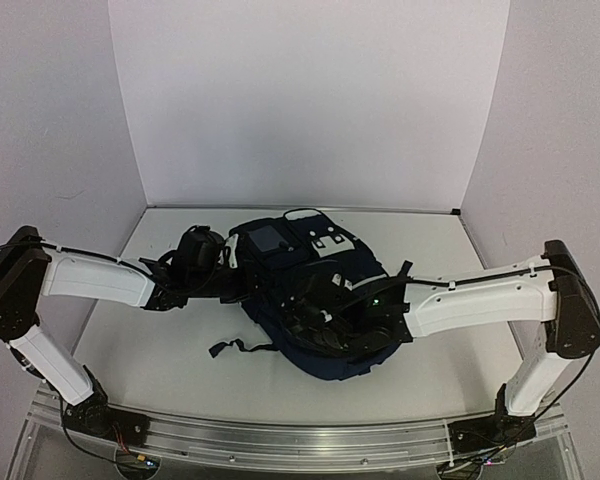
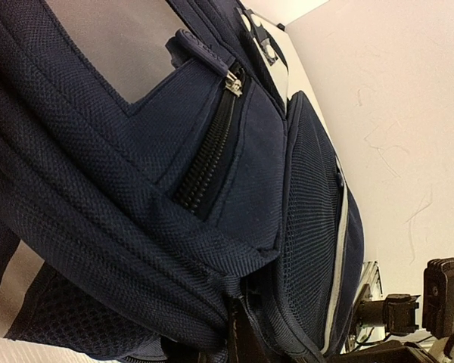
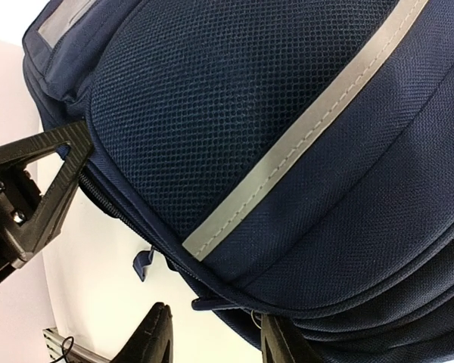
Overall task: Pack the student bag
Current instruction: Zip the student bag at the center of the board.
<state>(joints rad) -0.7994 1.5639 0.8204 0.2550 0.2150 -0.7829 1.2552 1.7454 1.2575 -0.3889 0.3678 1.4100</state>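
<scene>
Navy student bag [image 3: 287, 113] sits right against the left gripper [image 1: 230, 275], which looks pinched shut on its edge. The right gripper [image 1: 315, 305] is open around its rim. Thin cloth could slip out if tugged.

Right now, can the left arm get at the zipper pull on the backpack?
Probably yes: the zipper pull lies uncovered just ahead of the left end effector, but that is shut, seemingly on backpack fabric.
</scene>
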